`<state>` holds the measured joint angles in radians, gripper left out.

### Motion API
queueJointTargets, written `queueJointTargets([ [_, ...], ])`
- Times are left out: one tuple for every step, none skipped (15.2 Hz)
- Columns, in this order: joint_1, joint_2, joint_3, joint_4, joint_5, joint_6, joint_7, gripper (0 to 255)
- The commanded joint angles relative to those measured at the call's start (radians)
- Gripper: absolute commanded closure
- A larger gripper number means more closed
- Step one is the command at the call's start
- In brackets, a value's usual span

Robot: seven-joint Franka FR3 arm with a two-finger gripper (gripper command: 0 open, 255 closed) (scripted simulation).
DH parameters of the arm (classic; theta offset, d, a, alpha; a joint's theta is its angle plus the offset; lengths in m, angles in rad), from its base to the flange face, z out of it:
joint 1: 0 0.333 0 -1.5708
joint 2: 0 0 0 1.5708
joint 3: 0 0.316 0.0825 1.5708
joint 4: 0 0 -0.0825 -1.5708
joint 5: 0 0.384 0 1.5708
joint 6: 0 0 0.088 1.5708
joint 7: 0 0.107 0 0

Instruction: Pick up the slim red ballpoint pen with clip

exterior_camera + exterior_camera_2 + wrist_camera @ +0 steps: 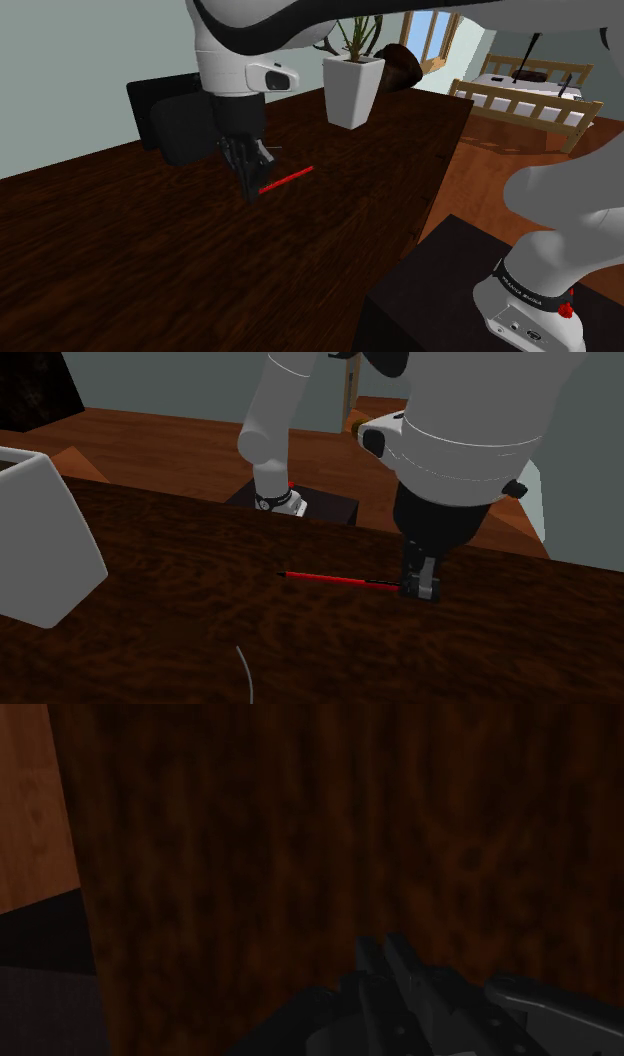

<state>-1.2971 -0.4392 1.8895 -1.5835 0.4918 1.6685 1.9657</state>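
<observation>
End effector (250,188) grasps the pen's (290,177) tip, mid-frame; lift slowly and straight, or it may pivot loose.

Dark wood table (150,260) with planter (352,90), box (175,120), pen (287,179)

The black hand (250,188) meets one end of the slim red pen (288,179) over the dark table (150,270).
</observation>
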Motion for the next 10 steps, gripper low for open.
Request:
queueJointTargets([
  [-0.008, 0.001, 0.000, 0.028, -0.003, -0.026, 0.006, 255],
  [-0.012, 0.002, 0.000, 0.042, -0.004, -0.039, 0.009, 255],
  [-0.016, 0.003, 0.000, 0.056, -0.005, -0.052, 0.011, 255],
  [-0.021, 0.003, 0.001, 0.071, -0.006, -0.065, 0.013, 255],
  [-0.027, 0.003, 0.001, 0.086, -0.007, -0.078, 0.015, 255],
  [-0.033, 0.003, 0.002, 0.102, -0.007, -0.092, 0.018, 255],
  [-0.039, 0.002, 0.004, 0.117, -0.007, -0.106, 0.020, 255],
  [-0.046, 0.001, 0.005, 0.134, -0.007, -0.120, 0.022, 255],
  [-0.047, 0.001, 0.006, 0.136, -0.007, -0.122, 0.022, 255],
  [-0.047, 0.001, 0.005, 0.136, -0.007, -0.122, 0.022, 255],
])
